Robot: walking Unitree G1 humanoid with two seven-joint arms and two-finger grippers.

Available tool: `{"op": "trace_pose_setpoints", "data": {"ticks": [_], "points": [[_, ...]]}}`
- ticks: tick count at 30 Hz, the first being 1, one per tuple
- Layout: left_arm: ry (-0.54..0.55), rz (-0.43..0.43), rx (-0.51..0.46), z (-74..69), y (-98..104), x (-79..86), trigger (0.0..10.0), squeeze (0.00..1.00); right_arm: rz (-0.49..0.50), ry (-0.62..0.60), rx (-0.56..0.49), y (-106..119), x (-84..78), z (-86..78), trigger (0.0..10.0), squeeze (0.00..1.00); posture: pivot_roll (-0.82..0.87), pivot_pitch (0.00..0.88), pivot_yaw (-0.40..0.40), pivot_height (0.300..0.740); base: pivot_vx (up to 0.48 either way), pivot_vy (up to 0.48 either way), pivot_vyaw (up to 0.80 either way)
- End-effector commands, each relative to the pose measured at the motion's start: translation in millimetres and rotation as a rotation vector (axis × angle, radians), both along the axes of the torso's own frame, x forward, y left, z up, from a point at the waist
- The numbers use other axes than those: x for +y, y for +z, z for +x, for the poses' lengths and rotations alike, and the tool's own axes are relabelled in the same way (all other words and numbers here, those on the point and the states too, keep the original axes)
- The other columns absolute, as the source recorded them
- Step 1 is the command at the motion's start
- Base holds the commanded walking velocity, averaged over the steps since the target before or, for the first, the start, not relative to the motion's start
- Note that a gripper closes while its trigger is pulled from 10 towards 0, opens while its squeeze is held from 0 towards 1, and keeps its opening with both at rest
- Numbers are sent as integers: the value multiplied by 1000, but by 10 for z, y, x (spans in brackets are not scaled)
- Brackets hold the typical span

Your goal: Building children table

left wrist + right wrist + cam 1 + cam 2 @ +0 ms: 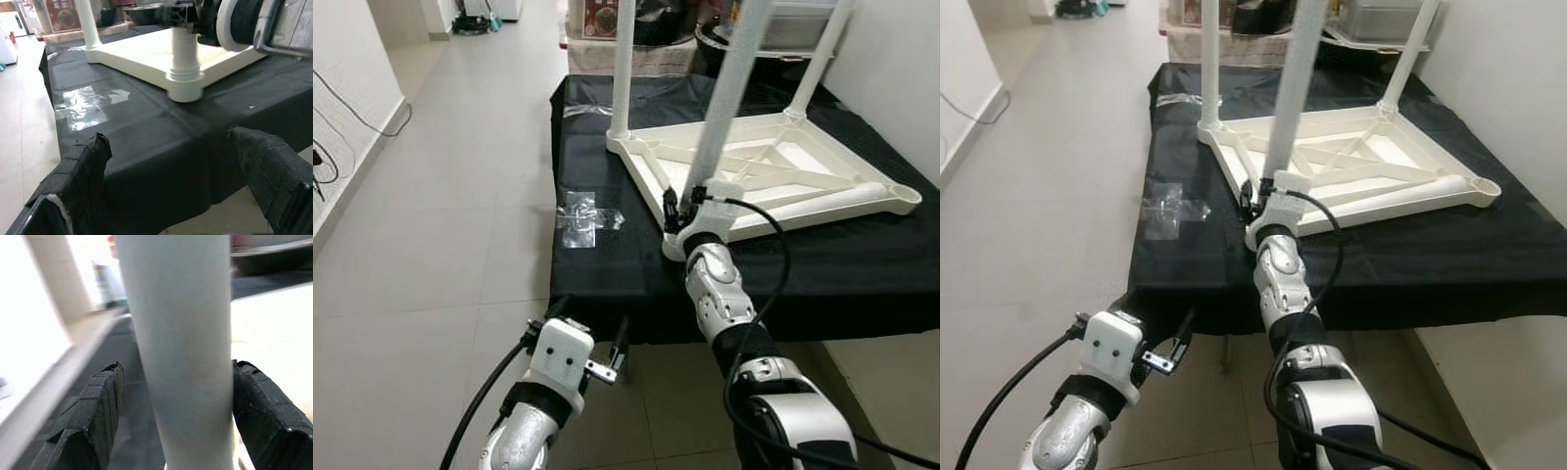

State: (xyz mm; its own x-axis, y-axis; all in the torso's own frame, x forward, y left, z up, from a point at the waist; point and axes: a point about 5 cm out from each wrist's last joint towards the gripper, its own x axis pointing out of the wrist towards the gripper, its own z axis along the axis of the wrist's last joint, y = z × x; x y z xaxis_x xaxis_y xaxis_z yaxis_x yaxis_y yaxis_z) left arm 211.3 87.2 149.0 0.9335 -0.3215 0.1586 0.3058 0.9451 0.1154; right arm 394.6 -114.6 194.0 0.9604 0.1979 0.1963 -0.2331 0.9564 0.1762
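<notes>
Left gripper [587, 338] at black cloth's near edge

Light: bright, even indoor light in the head views; pale floor [460, 196] reflects softly.
Glare: clear tape [582, 217] on the black cloth [607, 264] shines.
Shadows: dark under the worktop edge.
Focus: head views sharp; left wrist view sharp mid-frame, near fingers [78, 181] soft.
Blur: right wrist view hazy, leg [181, 347] close, background washed out white.

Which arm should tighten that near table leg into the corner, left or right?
Right, likely. The right gripper already straddles the near leg just above its corner socket, while the left gripper hangs open in front of the table edge, away from it.
</notes>
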Motion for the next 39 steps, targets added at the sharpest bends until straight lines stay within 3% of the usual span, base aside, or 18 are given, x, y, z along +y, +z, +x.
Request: {"op": "trace_pose_setpoints", "data": {"ticks": [1, 2, 3, 6, 8, 11, 15, 22, 23, 25, 27, 30, 31, 32, 37, 39], "points": [[-8, 3, 27, -5, -55, -21, 10000, 0, -60, 353, 1, 19, 109, -54, 10000, 0, 109, 116, -91, 740, 0, 0, 0], [-8, 3, 27, -5, -55, -21, 10000, 0, -60, 353, 1, 19, 109, -54, 10000, 0, 109, 116, -91, 740, 0, 0, 0], [-8, 4, 27, -1, -54, -18, 10000, 0, -80, 449, 2, 28, 103, -80, 10000, 0, 109, 116, -91, 740, 0, 0, 0], [-7, 4, 27, 2, -54, -17, 10000, 0, -92, 500, 2, 31, 101, -97, 10000, 0, 109, 116, -91, 740, 0, 0, 0], [-9, 4, 25, 6, -49, -23, 10000, 0, -179, 747, 9, 42, 160, -167, 10000, 0, 116, 119, -96, 740, 0, 0, 0], [-10, 4, 22, 6, -41, -25, 10000, 0, -281, 981, 17, 16, 228, -251, 10000, 0, 122, 120, -97, 740, 0, 0, 0], [0, 10, 21, 10, -35, 2, 10000, 0, -385, 930, 36, 32, 345, -171, 10000, 0, 131, 121, -100, 740, 0, 0, 0], [0, 11, 20, 7, -32, -1, 10000, 0, -388, 882, 49, 37, 336, -140, 10000, 0, 131, 124, -102, 740, 0, 0, 0], [0, 12, 20, 6, -32, -3, 10000, 0, -355, 879, 40, 52, 300, -143, 10000, 1000, 131, 124, -101, 740, 0, 0, 0], [-1, 11, 21, 6, -33, -5, 10000, 0, -315, 901, 35, 57, 251, -167, 10000, 1000, 131, 124, -101, 740, 0, 0, 0], [-5, 11, 23, 5, -38, -12, 10000, 0, -316, 984, 30, -20, 55, -276, 10000, 1000, 122, 125, -98, 740, 0, 0, 0], [-7, 11, 24, 4, -40, -16, 10000, 0, -344, 962, 49, -71, -27, -276, 10000, 1000, 122, 125, -98, 740, 0, 0, 0], [-10, 11, 25, 3, -43, -22, 10000, 0, -357, 921, 80, -123, -150, -268, 10000, 1000, 121, 126, -97, 740, 0, 0, 0], [-11, 11, 26, 2, -45, -24, 10000, 0, -363, 893, 100, -155, -257, -266, 10000, 0, 121, 126, -96, 740, 0, 0, 0], [-15, 11, 27, 4, -47, -26, 10000, 0, -358, 784, 135, -154, -495, -223, 10000, 0, 117, 127, -92, 740, 0, 0, 0], [-19, 12, 28, 3, -48, -31, 10000, 0, -361, 588, 146, -102, -602, -107, 10000, 0, 117, 130, -90, 740, 0, 0, 0]]}}
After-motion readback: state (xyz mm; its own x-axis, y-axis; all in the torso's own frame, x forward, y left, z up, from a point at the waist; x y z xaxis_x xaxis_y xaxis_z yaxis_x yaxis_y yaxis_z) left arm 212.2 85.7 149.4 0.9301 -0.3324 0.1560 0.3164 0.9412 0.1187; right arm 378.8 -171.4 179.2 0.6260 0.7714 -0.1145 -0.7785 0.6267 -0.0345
